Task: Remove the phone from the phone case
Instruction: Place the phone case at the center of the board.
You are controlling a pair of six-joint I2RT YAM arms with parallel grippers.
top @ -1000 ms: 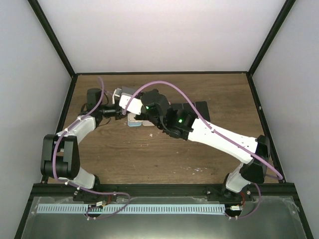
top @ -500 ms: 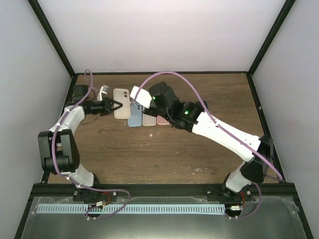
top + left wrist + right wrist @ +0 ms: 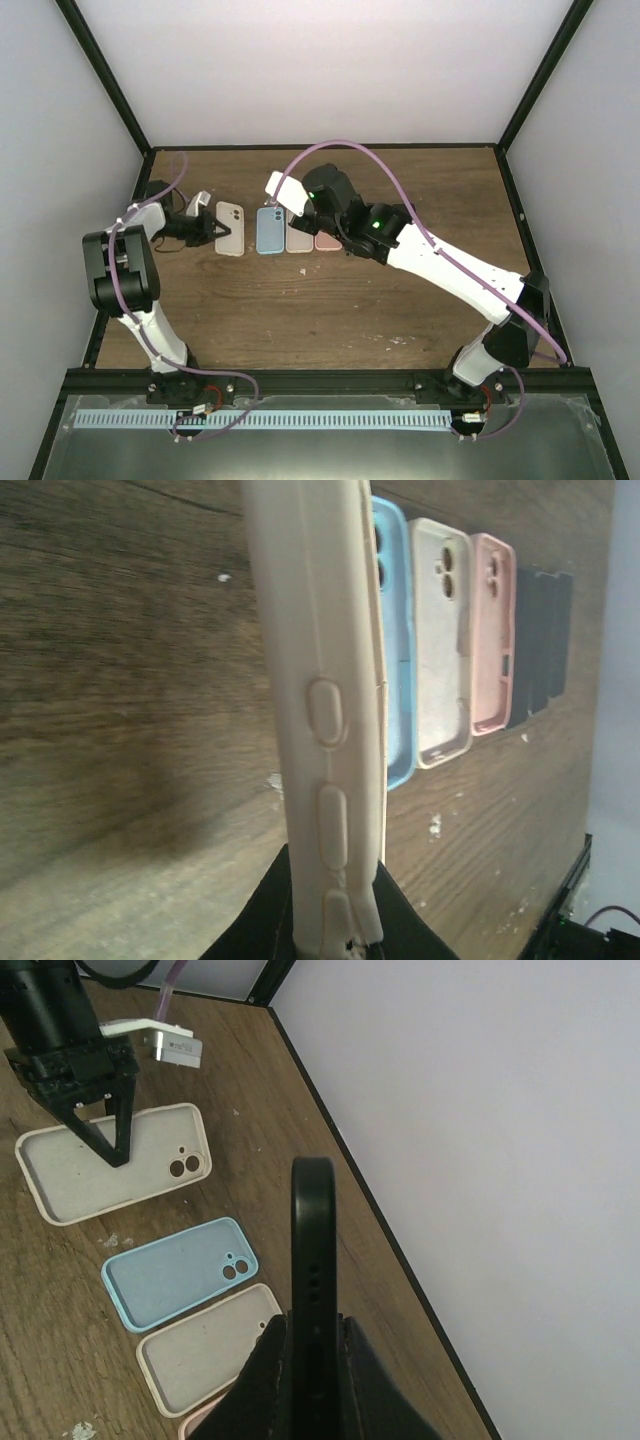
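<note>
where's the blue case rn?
Top view, left of centre: the blue case lies flat, second in the row, between the cream case at the left pincer and the beige case.

Table (image 3: 300,310), wood, scuffed. Mid-frame row, flat, side by side: blue case (image 3: 270,231), beige case (image 3: 443,650), pink case (image 3: 490,630). Black pieces (image 3: 540,630) just right.

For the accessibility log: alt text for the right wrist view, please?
A black phone, seen edge-on, is clamped between the right fingers. Beyond it on the wooden table lie a blue case and beige case; the left fingers hold an empty cream case by its long side, above the table.
</note>
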